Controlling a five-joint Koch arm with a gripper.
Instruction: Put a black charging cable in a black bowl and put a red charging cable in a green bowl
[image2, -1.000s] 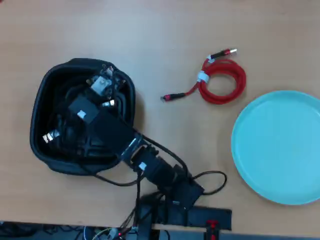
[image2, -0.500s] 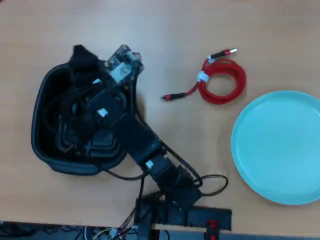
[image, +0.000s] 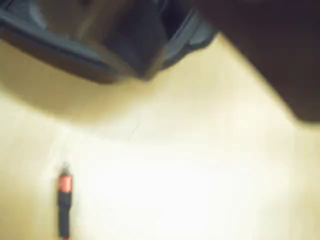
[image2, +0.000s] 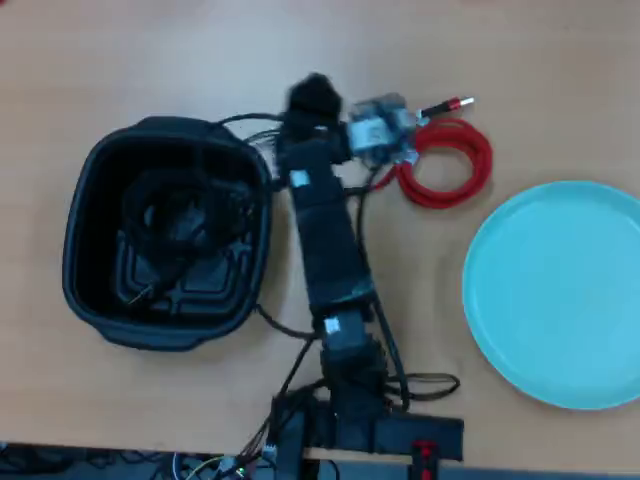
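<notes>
The black bowl (image2: 85, 200) stands at the left of the overhead view. The coiled black charging cable (image2: 170, 215) lies on its floor. My gripper (image2: 315, 97) hangs over bare table just right of the bowl's far corner, apart from both cables; its jaws are a dark blur. The red charging cable (image2: 455, 165) lies coiled right of the wrist, which covers part of its tail. The green bowl (image2: 560, 290) sits at the right edge with nothing in it. In the blurred wrist view I see the black bowl's rim (image: 100, 62) at the top and a red plug (image: 65, 184) at lower left.
The arm (image2: 330, 240) reaches from its base (image2: 365, 430) at the near table edge up between the two bowls. Loose black robot wires (image2: 420, 380) loop beside the base. Bare wooden table (image2: 520, 60) stretches along the far side.
The arm has swung right, from inside the black bowl to the table between the bowl and the red cable. The black cable stays lying in the bowl.
</notes>
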